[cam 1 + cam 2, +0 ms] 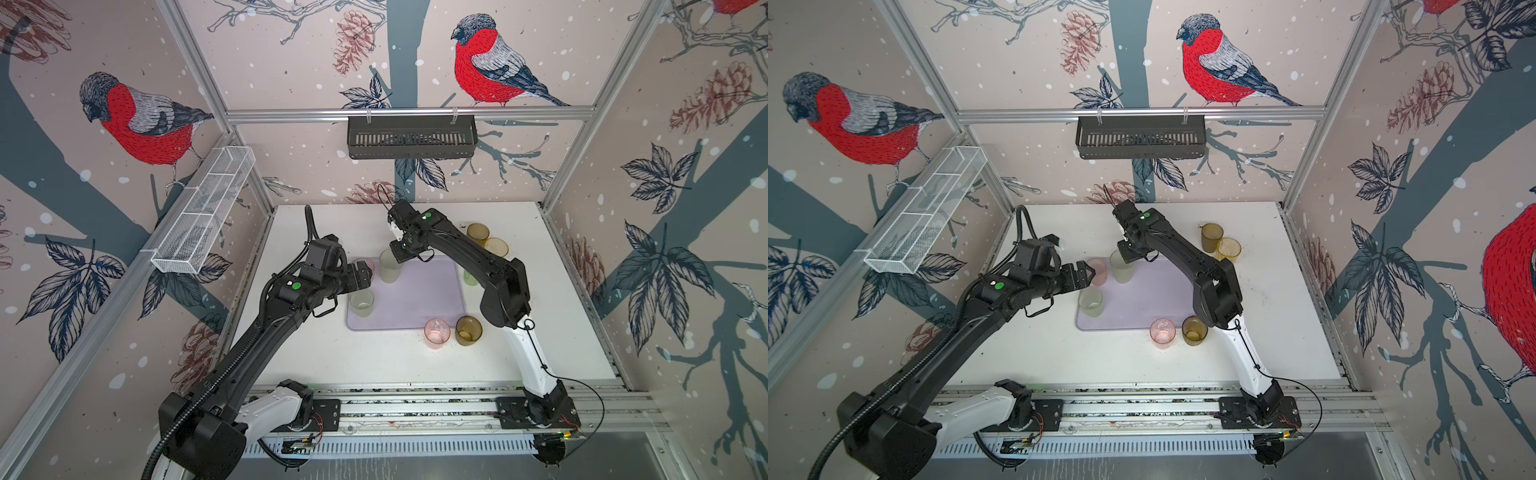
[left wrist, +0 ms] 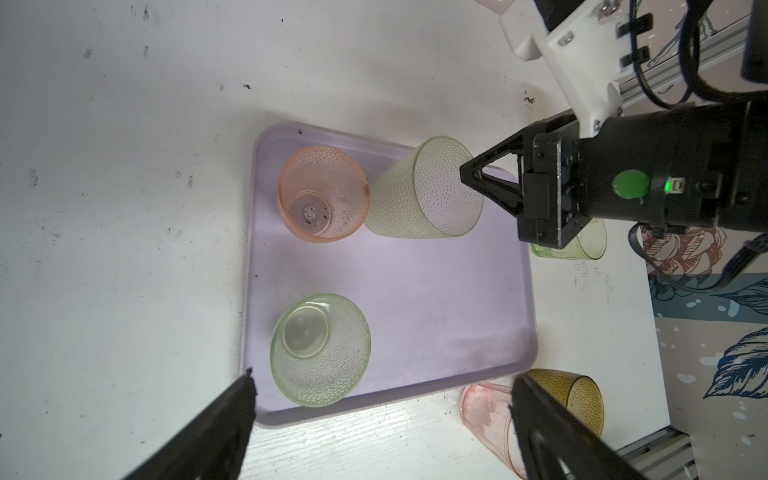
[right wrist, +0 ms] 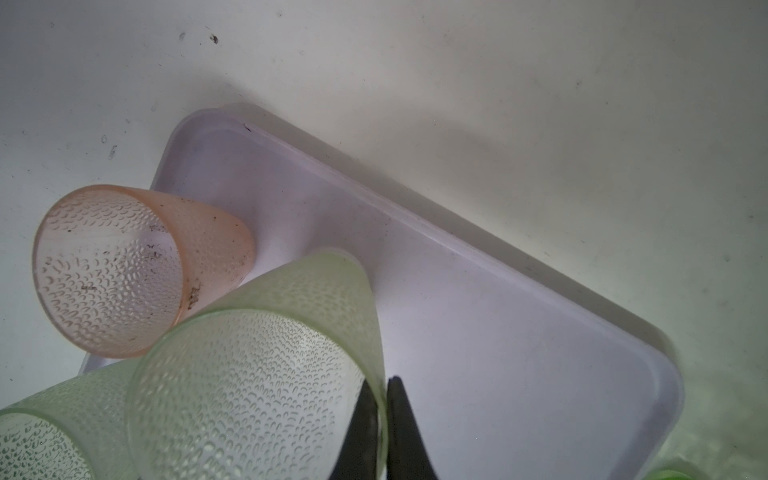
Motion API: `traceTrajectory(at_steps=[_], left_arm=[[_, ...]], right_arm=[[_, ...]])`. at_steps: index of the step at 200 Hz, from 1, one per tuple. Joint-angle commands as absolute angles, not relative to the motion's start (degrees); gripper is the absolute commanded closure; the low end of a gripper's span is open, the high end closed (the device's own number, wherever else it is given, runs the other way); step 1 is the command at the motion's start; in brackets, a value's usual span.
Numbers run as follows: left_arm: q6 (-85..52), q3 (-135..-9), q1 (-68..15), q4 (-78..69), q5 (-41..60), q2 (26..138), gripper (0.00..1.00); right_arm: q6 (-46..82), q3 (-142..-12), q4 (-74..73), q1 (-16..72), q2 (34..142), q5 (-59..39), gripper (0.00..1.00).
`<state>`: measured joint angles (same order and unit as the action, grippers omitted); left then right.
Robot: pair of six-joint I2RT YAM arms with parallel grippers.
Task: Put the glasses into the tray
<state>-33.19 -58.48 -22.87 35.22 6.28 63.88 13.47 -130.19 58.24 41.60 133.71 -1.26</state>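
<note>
The right gripper (image 3: 384, 399) is clamped on the wall of a pale frosted green glass (image 3: 257, 374), one finger inside the mouth and one outside, pinching just below the rim. The glass hangs tilted under this gripper, over the lavender tray (image 3: 498, 332). I cannot tell whether its base touches the tray floor. Close against the held glass, on the side away from the right arm, a pink glass (image 2: 324, 193) stands upright in a corner of the tray.

The left gripper (image 1: 362, 277) has its fingers spread wide and holds nothing. Below it, between the two fingers as its wrist view shows them, a second pale green glass (image 2: 320, 349) stands upright in the tray near the rim. Past one of its fingers, a second pink glass (image 2: 486, 411) and an olive-brown glass (image 2: 577, 395) stand side by side on the white worktop (image 2: 124, 208), just outside the tray.

Behind the right gripper's body, a bright green glass (image 2: 594, 244) stands partly hidden just off the tray. Beyond the right arm, well apart from both grippers, an amber glass (image 1: 496, 248) and a darker glass (image 1: 477, 233) stand together.
</note>
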Motion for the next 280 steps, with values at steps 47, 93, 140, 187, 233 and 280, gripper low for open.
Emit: traceTrajectory(at_steps=[47, 93, 140, 187, 233, 280], left_arm=[[-33.7, -58.4, -22.6, 33.6, 6.9, 63.8, 0.05], [-33.6, -58.3, -22.4, 33.6, 7.0, 63.8, 0.04], [-33.5, -58.2, -22.3, 33.5, 7.0, 63.8, 0.04], [-33.5, -58.2, -22.3, 33.6, 7.2, 63.7, 0.04], [-33.5, -58.3, -22.3, 33.8, 7.2, 63.6, 0.04], [-33.4, -58.3, -22.2, 33.9, 7.3, 63.4, 0.04]], right_arm=[[13.9, -130.7, 59.2, 42.2, 133.5, -0.3, 0.92], [13.8, -130.7, 59.4, 42.2, 133.5, 0.3, 0.90], [13.9, -130.9, 59.3, 42.2, 133.6, 0.4, 0.88], [13.9, -130.8, 59.2, 42.4, 133.8, 0.3, 0.84], [14.1, -130.9, 59.0, 42.5, 133.7, 0.3, 0.79], [14.6, -131.8, 58.8, 42.6, 133.6, 0.4, 0.67]])
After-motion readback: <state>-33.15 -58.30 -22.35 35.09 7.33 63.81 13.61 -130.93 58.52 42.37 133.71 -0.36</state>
